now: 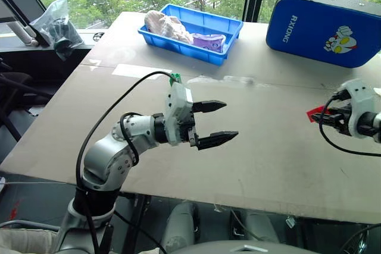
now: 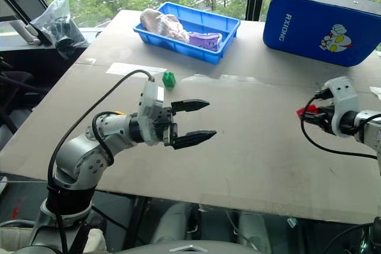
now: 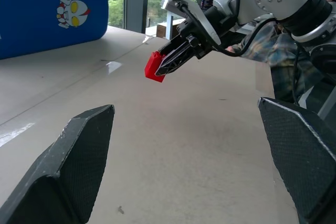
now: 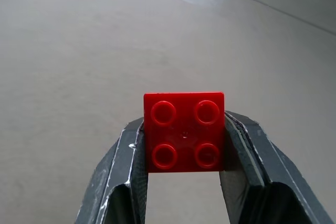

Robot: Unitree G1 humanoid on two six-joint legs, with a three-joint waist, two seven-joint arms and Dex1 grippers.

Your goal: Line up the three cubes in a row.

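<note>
Near the right edge of the bench (image 2: 250,147), your right gripper (image 4: 184,140) is clamped on the red cube (image 4: 184,131) and holds it up off the top, studs facing the wrist camera. Over the middle, your left gripper (image 2: 193,122) hangs with its fingers wide apart and nothing between them. The green cube (image 2: 169,78) sits just behind it, toward the far edge, near the blue tray (image 2: 178,47).

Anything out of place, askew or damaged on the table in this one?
Nothing stands out. The right hand holds the red brick squarely above the table, the green brick sits upright near the blue tray, and the left hand is open and empty.
</note>
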